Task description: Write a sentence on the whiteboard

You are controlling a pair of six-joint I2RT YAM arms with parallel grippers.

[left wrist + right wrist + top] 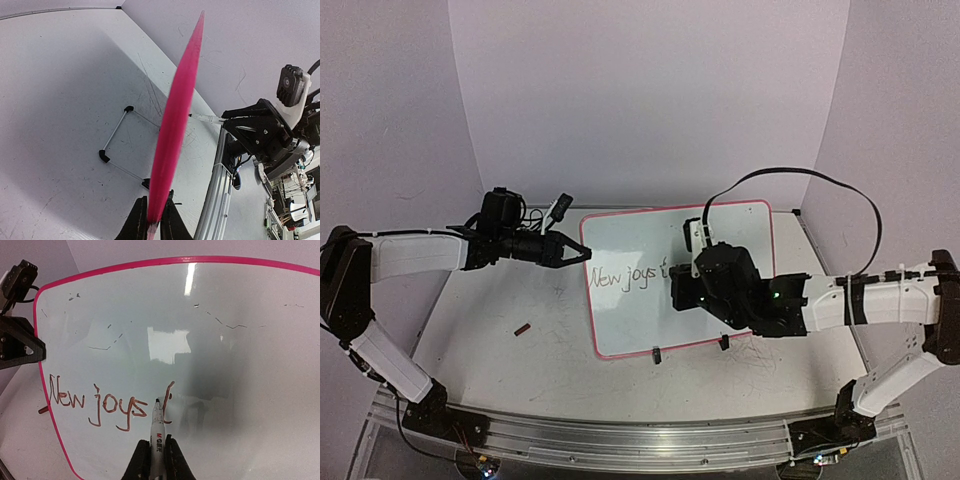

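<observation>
The whiteboard (740, 232), white with a pink rim, lies tilted on the table. The sentence (625, 277) reads "New joys" plus one started stroke. My left gripper (582, 253) is shut on the board's left edge; the left wrist view shows its jaws (154, 220) pinching the pink rim (177, 115). My right gripper (156, 460) is shut on a white marker (157, 432). The marker's tip sits on or just above the whiteboard (240, 340), next to the last stroke of the sentence (100, 405). In the top view the right wrist (720, 285) hides the marker.
A small dark red cap (522, 327) lies on the table left of the board. Black clips (657, 353) sit on the board's near edge. A wire stand (117, 145) lies under the board. A black cable (840, 190) loops above the right arm. Walls close in behind.
</observation>
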